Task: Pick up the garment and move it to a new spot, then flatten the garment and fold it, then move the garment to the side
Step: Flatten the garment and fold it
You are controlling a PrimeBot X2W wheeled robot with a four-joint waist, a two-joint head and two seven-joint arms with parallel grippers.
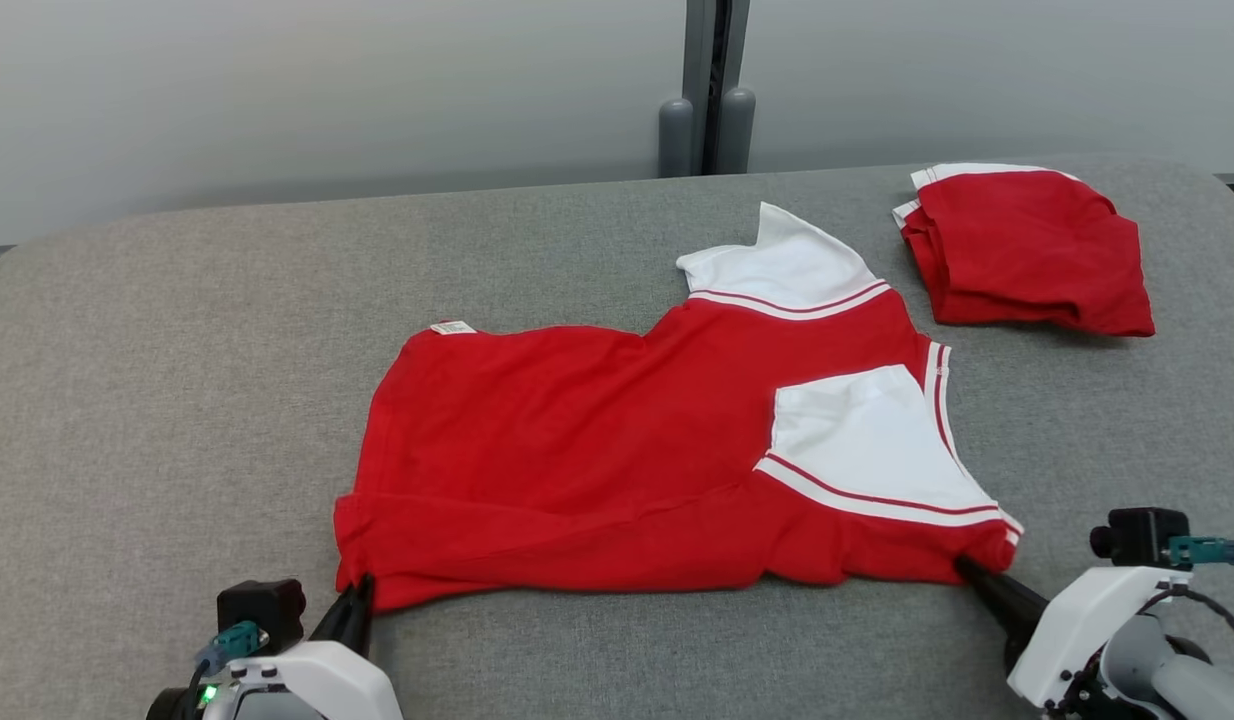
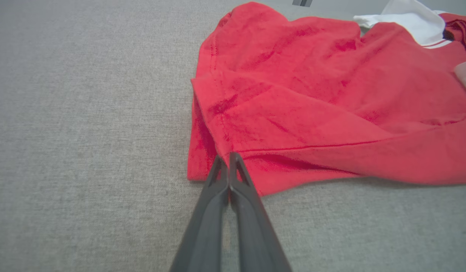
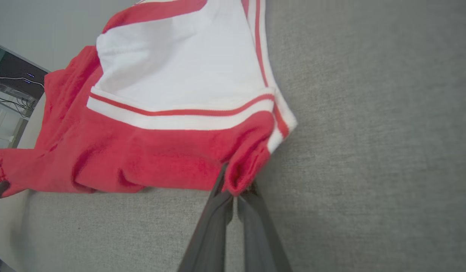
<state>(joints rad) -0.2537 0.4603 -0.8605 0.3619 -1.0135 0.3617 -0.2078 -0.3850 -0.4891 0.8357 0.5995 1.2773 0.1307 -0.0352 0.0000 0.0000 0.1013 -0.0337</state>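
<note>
A red garment with white sleeves and red-striped trim lies spread on the grey table, one white sleeve folded onto its body. My left gripper is shut on the garment's near left corner; the left wrist view shows the two fingers pressed together over the red hem. My right gripper is shut on the near right corner, and in the right wrist view the bunched red fabric sits pinched between the fingers.
A second red garment, folded, lies at the table's far right. A grey post stands behind the far edge against a pale wall. The grey padded table stretches bare to the left.
</note>
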